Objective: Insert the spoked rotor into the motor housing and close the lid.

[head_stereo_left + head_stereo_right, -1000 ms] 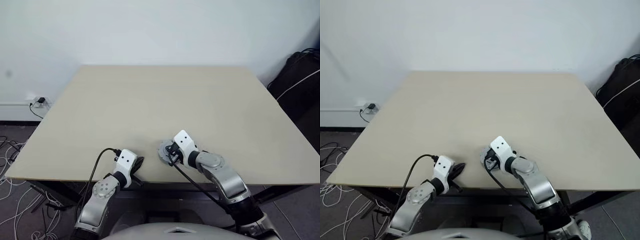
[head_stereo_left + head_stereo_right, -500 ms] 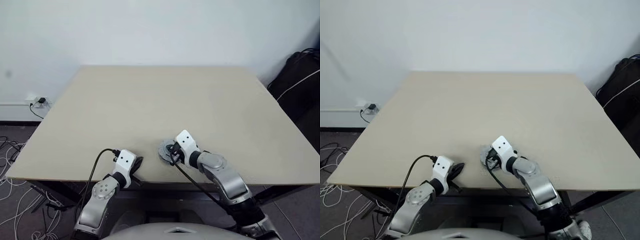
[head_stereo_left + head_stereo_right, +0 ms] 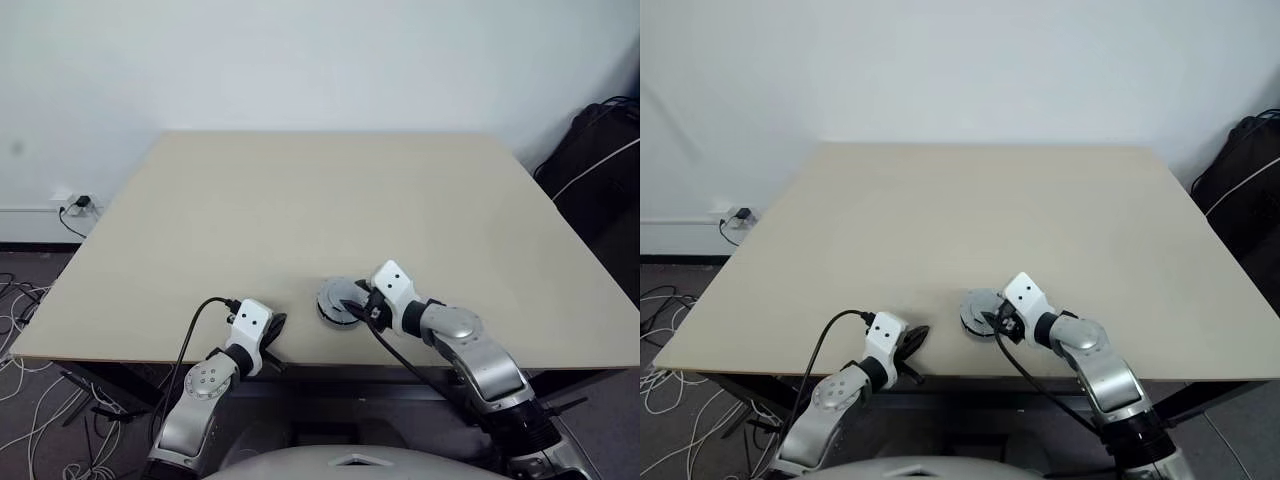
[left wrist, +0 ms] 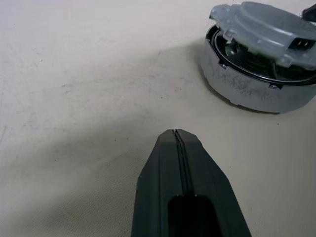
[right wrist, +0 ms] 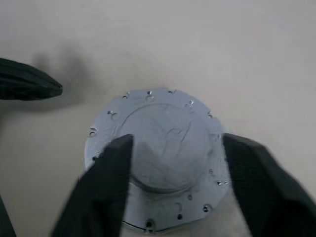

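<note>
Sitting near the table's (image 3: 320, 200) front edge, the housing (image 4: 256, 91) has the lid (image 5: 158, 153) resting on top, smooth face with raised central circle upward. From the left wrist view the lid sits slightly askew, one side lifted, with a dark gap showing over the housing wall. The rotor cannot be made out.

Right gripper (image 5: 175, 170) is over the lid, its fingers (image 5: 106, 168) spread wide to either side of the raised circle; whether they touch the lid cannot be told.

Left gripper (image 4: 176, 133) rests low over the bare table left of the housing, apart from it, jaws pressed together and holding nothing.
</note>
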